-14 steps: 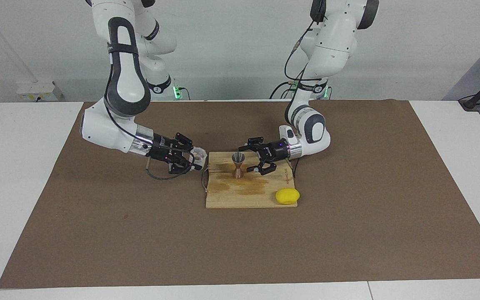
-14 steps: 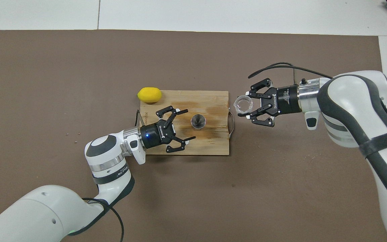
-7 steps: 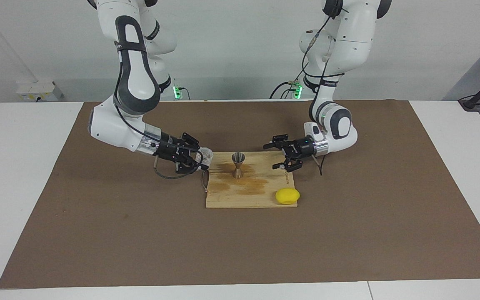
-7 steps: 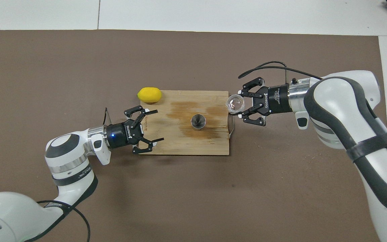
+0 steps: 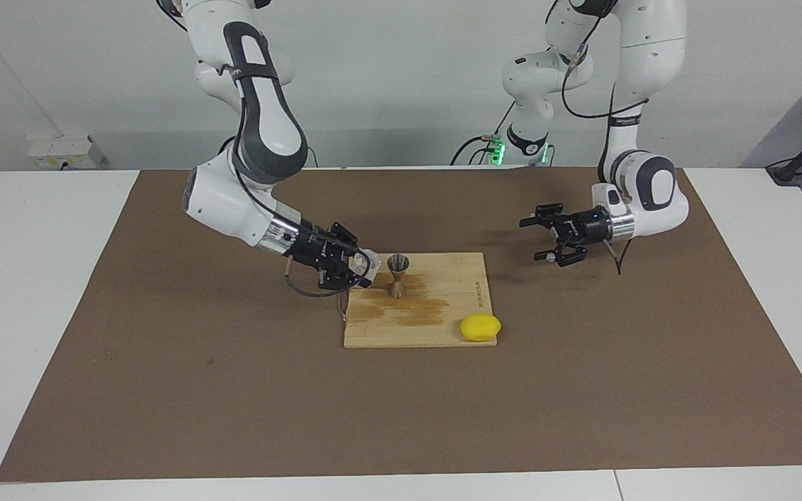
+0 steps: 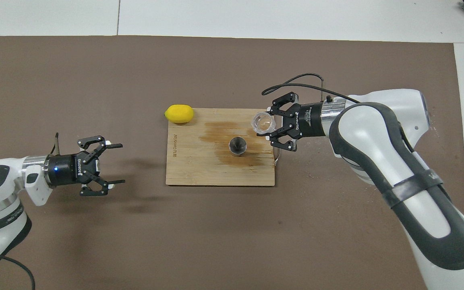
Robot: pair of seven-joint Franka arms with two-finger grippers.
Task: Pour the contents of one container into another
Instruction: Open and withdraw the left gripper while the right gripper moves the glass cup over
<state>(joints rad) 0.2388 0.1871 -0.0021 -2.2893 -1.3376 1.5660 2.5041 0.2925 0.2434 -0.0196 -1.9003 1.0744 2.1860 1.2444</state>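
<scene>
I hold the glass tumbler [image 5: 361, 264] in my right gripper [image 5: 352, 268], my fingers closed against its sides, and it hangs tilted over the edge of the wooden board [image 5: 436, 332], just beside the steel jigger [image 5: 398, 275]. In the overhead view the tumbler [image 6: 263, 123] sits right of center, over the upper right corner of the board [image 6: 191, 169], and its mouth points up toward the camera; the jigger [image 6: 237, 145] stands upright in the middle of the board on a dark wet stain [image 6: 226, 131]. One second ago the tumbler was off the board, over the brown mat [image 5: 234, 390]; half a second ago it reached the board's edge; now it is over the wood and tilted about the same as before. The jigger has not moved. My left gripper [image 5: 554, 240] has gone away from the jigger: one second ago it was just beside it over the board, and now it hovers over the mat, in the right part of the facing view and at the left edge of the overhead view [image 6: 105, 169]. Its fingers are spread wide and hold nothing. A yellow lemon [image 5: 480, 328] lies at the board's corner, where it lay before.
</scene>
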